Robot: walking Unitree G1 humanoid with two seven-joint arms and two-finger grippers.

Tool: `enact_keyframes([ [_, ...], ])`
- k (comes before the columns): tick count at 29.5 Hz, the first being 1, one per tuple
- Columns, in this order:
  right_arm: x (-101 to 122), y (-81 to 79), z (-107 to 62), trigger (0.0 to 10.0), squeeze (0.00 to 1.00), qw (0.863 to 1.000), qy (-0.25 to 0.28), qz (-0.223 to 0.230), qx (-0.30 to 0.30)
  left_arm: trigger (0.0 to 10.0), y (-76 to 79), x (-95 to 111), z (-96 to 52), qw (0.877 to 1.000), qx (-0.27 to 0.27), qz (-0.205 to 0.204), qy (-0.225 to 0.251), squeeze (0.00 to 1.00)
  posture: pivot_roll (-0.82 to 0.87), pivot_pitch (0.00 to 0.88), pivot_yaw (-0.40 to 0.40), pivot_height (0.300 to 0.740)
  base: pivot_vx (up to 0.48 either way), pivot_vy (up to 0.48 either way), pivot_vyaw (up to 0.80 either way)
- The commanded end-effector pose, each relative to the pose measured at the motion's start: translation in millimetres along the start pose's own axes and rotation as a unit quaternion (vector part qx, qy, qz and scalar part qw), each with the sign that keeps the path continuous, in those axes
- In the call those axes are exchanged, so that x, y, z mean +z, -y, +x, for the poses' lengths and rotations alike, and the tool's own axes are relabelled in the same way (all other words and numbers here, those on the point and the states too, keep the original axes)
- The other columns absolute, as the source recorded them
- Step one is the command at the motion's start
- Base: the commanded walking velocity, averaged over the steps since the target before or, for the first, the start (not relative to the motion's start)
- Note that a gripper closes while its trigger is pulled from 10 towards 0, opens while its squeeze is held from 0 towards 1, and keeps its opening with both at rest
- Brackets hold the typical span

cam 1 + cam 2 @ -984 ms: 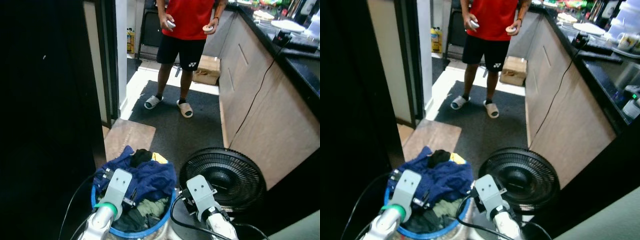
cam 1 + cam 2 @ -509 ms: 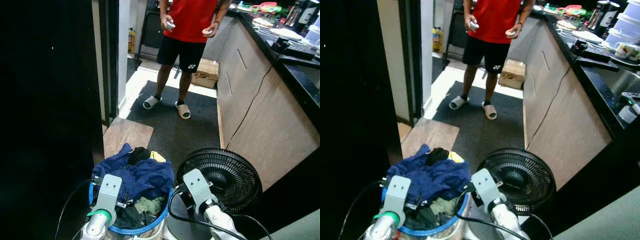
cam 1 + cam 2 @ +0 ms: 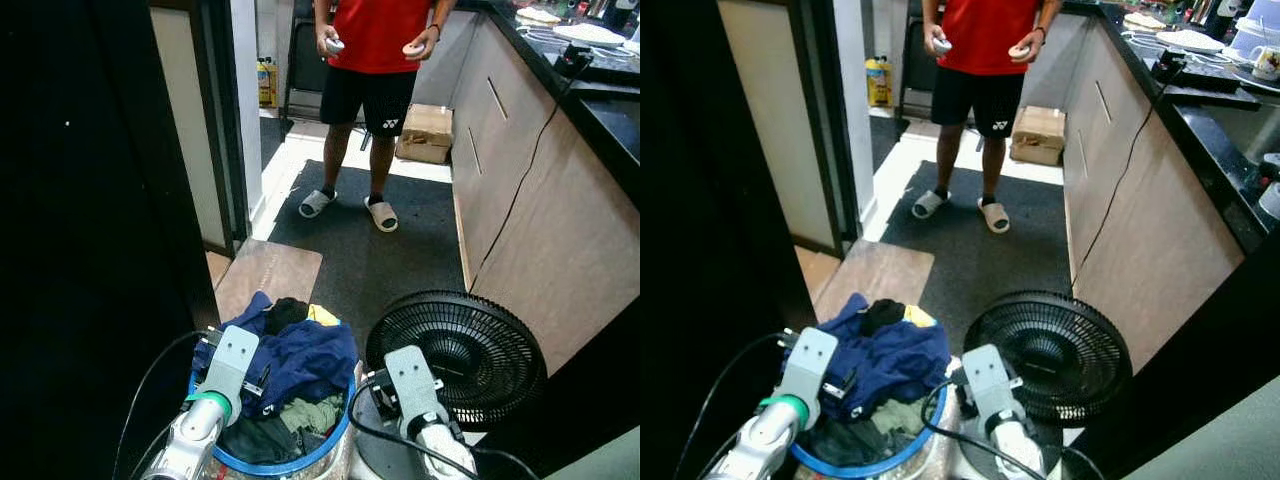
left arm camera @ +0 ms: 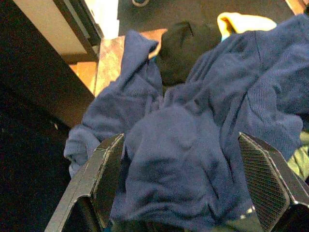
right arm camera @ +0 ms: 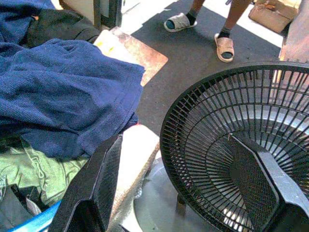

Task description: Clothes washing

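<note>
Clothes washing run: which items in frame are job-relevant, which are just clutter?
Job:
- blue basket heaped with laundry
- blue garment on top
- green cloth
- black cloth
- left claw, open over the blue garment
- right claw, open by the fan

Clutter:
- black fan
- cardboard box
- yellow bottle
- person

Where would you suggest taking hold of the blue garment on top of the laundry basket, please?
Probably the raised fold of the blue garment, pinched from above. The left end effector hangs open astride that bunched hump, and the cloth is heaped over the basket rim, so its sides are hard to reach.
</note>
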State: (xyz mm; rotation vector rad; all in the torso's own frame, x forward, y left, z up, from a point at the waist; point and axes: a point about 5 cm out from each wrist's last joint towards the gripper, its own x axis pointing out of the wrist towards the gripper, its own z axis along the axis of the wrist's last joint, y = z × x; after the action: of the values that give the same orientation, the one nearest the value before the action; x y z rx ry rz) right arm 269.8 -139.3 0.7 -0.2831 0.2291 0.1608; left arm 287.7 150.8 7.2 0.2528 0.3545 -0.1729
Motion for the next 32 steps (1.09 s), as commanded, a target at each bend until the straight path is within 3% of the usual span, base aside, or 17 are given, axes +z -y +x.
enact_keyframes([
  [1,-3.1,2.5,-0.8,10.0,0.00,1.000,-0.007,0.004,-0.002,10.0,2.6,-9.5,-3.6,1.000,-0.004,0.003,-0.018,0.00,0.05,0.000,0.029,0.740,0.000,0.000,0.00],
  [10,2.5,1.9,3.7,10.0,0.00,1.000,-0.002,0.006,-0.001,10.0,1.3,-10.8,-4.3,1.000,-0.005,0.010,-0.021,0.00,0.07,0.015,0.026,0.740,0.000,0.000,0.00],
  [19,6.8,11.1,4.7,10.0,0.00,1.000,0.012,-0.014,-0.009,10.0,8.9,5.4,2.6,0.999,-0.031,0.027,-0.001,0.00,0.06,0.140,0.060,0.740,0.000,0.000,0.00],
  [25,18.5,15.1,5.6,10.0,0.00,0.997,0.048,-0.050,-0.023,10.0,6.0,12.4,-4.4,0.997,-0.059,0.047,0.018,0.00,0.09,0.250,0.128,0.740,0.000,0.000,0.00],
  [32,15.9,14.8,3.8,10.0,0.00,0.997,0.045,-0.063,-0.025,10.0,3.1,13.3,-7.7,0.996,-0.067,0.058,0.018,0.00,0.10,0.292,0.150,0.740,0.000,0.000,0.00],
])
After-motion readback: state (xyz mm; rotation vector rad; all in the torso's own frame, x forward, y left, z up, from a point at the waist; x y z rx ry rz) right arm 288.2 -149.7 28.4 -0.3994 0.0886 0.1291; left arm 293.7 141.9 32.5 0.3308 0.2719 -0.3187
